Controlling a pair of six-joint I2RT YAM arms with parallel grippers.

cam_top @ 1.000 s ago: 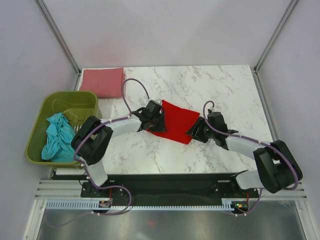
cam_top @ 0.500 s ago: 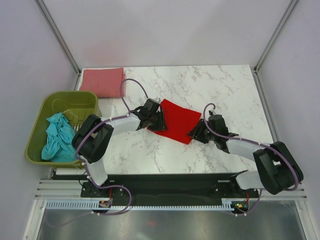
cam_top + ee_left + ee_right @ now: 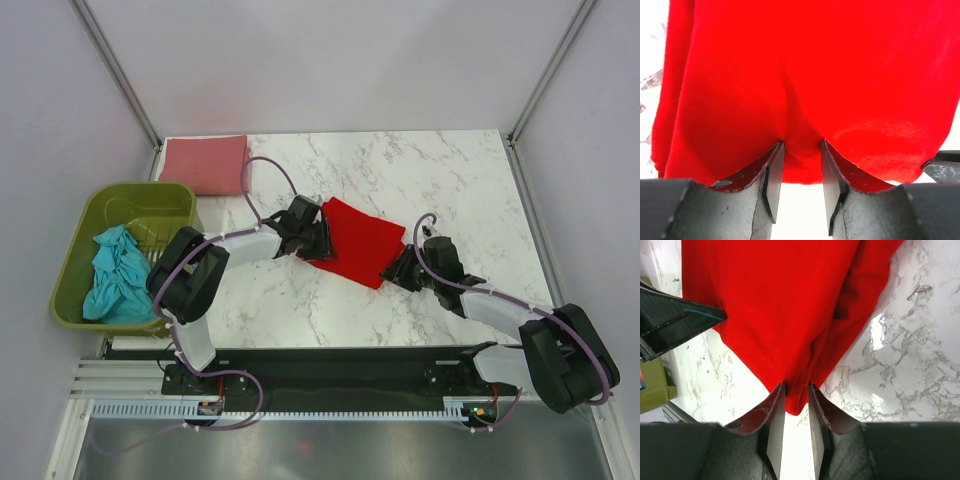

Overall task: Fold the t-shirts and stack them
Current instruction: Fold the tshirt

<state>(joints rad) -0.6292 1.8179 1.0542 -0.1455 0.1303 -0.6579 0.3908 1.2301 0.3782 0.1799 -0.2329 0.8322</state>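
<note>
Red t-shirt [image 3: 358,238] flat on worktop [image 3: 450,170]; left tool [image 3: 797,150] part open at its left edge, right tool [image 3: 796,390] narrow, closing on opp. corner.

1. The bright red cloth t-shirt [image 3: 358,240] is matt and soft, with a fine knitted grain.
2. The dusty pink cloth t-shirt [image 3: 203,163] and the teal cloth t-shirt [image 3: 115,275] also look matt.
3. The white marble-pattern bench [image 3: 450,180] is smooth and glossy, with bright reflections.
4. The olive-green plastic basket [image 3: 140,205] is smooth and slightly shiny.
5. The fingers [image 3: 771,185] of the left claw [image 3: 799,167] are black, matt and finely grained.
</note>
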